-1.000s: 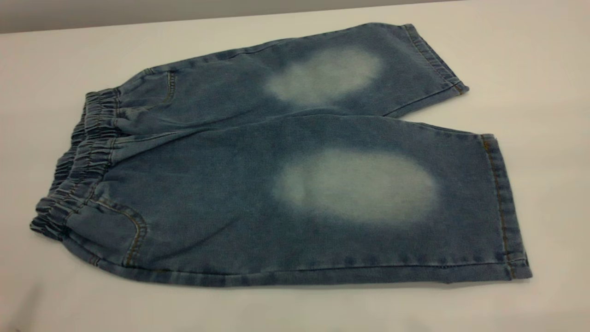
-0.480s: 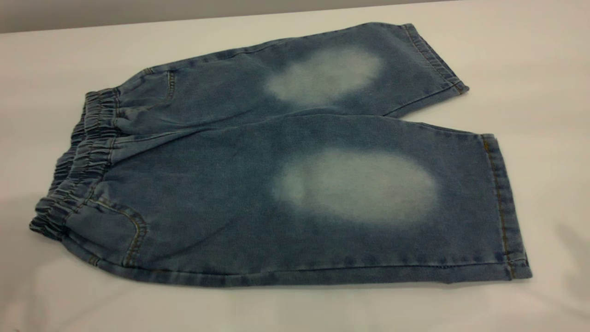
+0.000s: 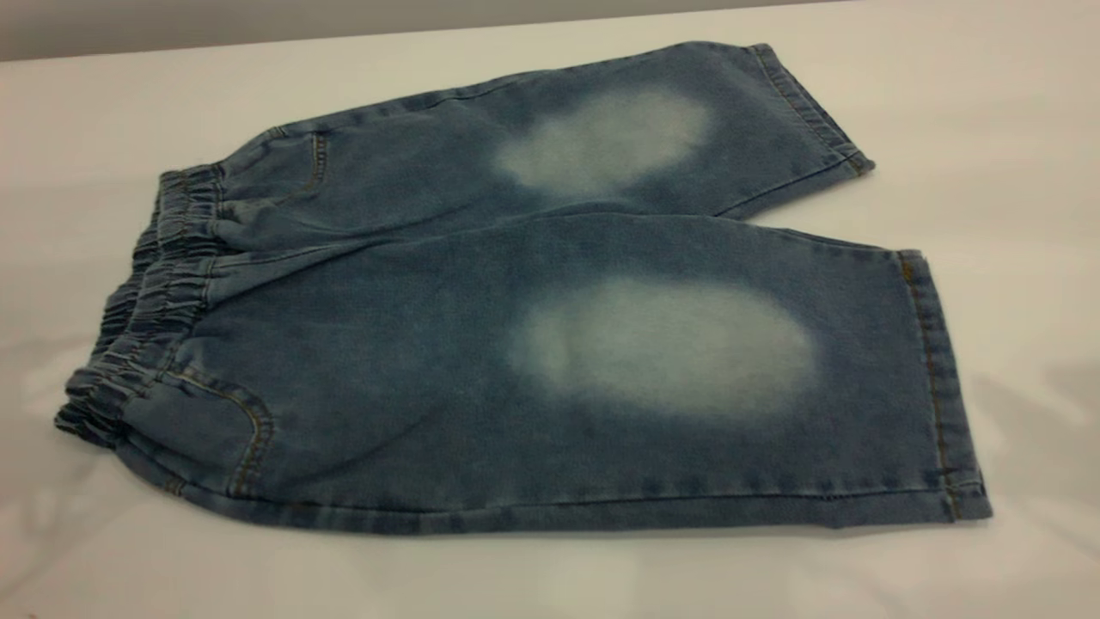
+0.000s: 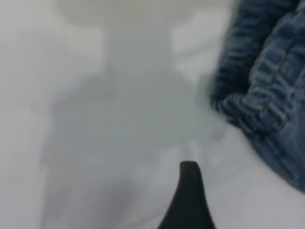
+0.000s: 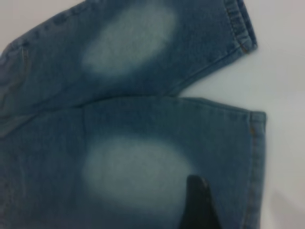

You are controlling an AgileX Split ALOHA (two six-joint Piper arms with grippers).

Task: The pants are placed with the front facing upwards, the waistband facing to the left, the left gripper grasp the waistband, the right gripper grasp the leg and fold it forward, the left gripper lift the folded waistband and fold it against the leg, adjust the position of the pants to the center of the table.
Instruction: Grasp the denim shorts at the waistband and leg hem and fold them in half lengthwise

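Note:
The pants point(image 3: 516, 327) lie flat on the white table point(image 3: 1014, 129), front up, with two faded ovals showing. The elastic waistband point(image 3: 146, 318) points left and the near leg point(image 3: 859, 378) ends in a stitched hem at the right. Neither gripper shows in the exterior view. In the left wrist view my left gripper point(image 4: 228, 200) hovers over bare table just beside the waistband point(image 4: 267, 95); one black finger point(image 4: 189, 195) shows, with nothing against it. My right gripper point(image 5: 228, 205) hangs above the near leg point(image 5: 143, 171) close to its hem, one finger point(image 5: 198, 205) visible, holding nothing.
The table's far edge point(image 3: 344, 39) runs along the back with a grey wall behind it. Soft shadows lie on the table by the waistband point(image 3: 51, 378) and beside the near hem point(image 3: 1031, 413). White surface surrounds the pants on every side.
The pants have not moved. The shadows at the left and right of the table have spread and shifted toward the pants.

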